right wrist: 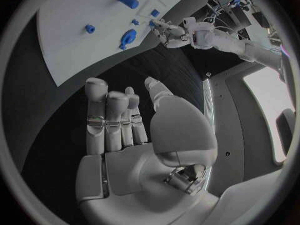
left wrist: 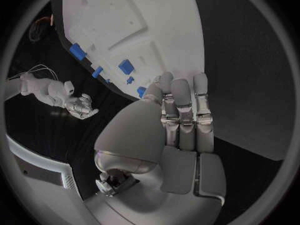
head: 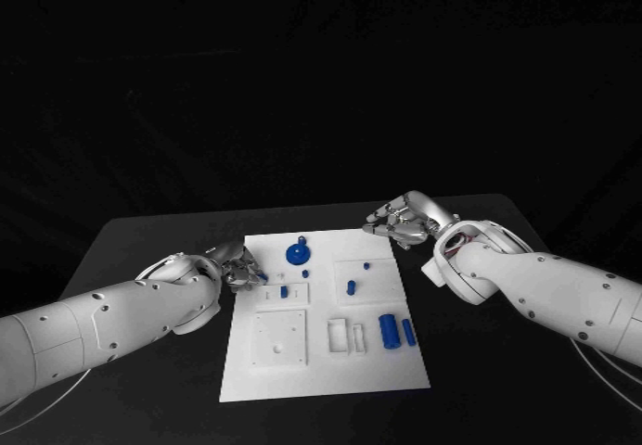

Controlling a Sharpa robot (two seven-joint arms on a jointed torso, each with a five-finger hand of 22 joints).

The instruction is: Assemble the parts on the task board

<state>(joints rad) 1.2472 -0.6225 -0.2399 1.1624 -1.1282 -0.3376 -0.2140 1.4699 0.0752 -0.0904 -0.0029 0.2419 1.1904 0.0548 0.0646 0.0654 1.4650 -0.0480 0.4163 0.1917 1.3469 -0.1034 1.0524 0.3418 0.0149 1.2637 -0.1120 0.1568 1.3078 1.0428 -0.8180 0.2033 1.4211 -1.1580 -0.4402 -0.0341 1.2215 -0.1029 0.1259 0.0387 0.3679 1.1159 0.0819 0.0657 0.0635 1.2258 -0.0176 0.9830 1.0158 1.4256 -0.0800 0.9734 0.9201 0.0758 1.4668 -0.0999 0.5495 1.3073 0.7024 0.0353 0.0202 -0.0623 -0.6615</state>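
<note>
The white task board [head: 327,320] lies mid-table. On it are a round blue disc [head: 297,251], two blue cylinders [head: 396,332] side by side, and several small blue parts such as one [head: 352,286] near the middle. My left hand [head: 238,269] hovers at the board's far left edge, fingers bent and empty [left wrist: 184,117]. A small blue part [left wrist: 142,91] lies just past its fingertips; whether they touch it is unclear. My right hand [head: 405,221] sits off the board's far right corner, palm bare [right wrist: 125,135], fingers spread, holding nothing. The board [right wrist: 81,20] and disc [right wrist: 127,37] lie beyond it.
White raised blocks and recesses [head: 281,336] take up the board's near half, with slotted holders [head: 348,336] beside the cylinders. Black table [head: 160,250] surrounds the board on all sides. Cables trail off the table's near corners by both arms.
</note>
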